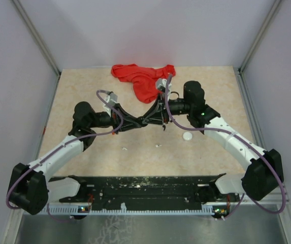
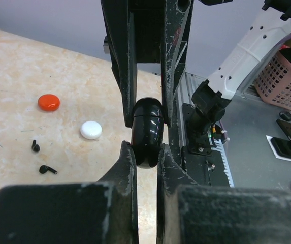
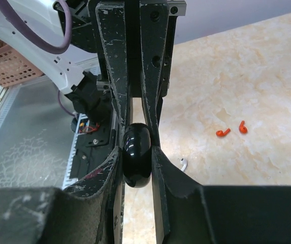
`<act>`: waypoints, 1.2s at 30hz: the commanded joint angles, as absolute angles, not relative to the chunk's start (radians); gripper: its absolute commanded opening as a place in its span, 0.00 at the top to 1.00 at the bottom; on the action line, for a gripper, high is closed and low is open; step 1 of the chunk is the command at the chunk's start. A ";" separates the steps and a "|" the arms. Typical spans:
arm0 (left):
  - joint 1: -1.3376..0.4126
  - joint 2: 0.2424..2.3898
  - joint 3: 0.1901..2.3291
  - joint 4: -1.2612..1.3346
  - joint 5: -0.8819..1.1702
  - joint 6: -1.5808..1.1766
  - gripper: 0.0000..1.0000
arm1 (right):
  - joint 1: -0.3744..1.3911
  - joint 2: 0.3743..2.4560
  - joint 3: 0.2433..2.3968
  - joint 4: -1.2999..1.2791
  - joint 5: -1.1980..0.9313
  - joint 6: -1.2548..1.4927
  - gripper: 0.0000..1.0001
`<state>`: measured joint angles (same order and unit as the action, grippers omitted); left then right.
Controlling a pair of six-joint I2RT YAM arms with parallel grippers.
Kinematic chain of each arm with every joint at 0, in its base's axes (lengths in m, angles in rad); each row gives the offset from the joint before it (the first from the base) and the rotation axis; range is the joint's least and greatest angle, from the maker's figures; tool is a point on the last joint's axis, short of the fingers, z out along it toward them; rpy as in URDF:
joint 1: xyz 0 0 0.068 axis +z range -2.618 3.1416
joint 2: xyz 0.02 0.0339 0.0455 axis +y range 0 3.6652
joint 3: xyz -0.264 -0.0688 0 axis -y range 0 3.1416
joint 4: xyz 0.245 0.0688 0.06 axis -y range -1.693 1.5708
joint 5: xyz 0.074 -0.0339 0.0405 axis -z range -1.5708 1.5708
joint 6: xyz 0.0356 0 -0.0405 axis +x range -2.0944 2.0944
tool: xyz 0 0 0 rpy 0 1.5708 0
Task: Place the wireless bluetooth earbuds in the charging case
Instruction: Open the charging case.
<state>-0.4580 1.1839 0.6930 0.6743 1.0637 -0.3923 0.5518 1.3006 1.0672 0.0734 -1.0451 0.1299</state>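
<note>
A glossy black round charging case [image 2: 148, 129] hangs above the table's middle [image 1: 145, 121], pinched from one side. My left gripper [image 2: 145, 151] is shut on its near end, and my right gripper [image 3: 136, 151] is opening around the same case [image 3: 136, 162] from the opposite side. The case looks closed. Two black earbuds [image 2: 35, 147] [image 2: 47, 170] lie on the table right of the middle. Two red earbuds [image 3: 223, 132] [image 3: 243, 127] and one white earbud [image 3: 184, 163] lie on the table in the right wrist view.
A white round case [image 2: 91, 130] [image 1: 187, 135] and a red round case [image 2: 49, 102] sit closed on the table. A red cloth [image 1: 142, 79] lies at the back. A pink basket [image 2: 287, 81] stands off the table's near edge.
</note>
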 commanded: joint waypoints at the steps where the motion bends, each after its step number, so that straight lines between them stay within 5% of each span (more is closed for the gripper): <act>1: -0.457 1.114 0.680 0.591 1.066 -0.293 0.99 | 0.561 1.283 1.077 0.115 -1.048 0.114 0.69; 4: -0.458 1.101 0.686 0.567 1.043 -0.269 0.99 | 0.561 1.263 1.066 0.124 -1.036 0.115 0.57; 11: -0.457 1.124 0.668 0.646 1.052 -0.334 0.99 | 0.562 1.245 1.033 0.154 -1.003 0.108 0.45; 36: -0.458 1.117 0.650 0.698 1.089 -0.363 0.99 | 0.519 1.205 1.048 0.087 -0.893 0.082 0.42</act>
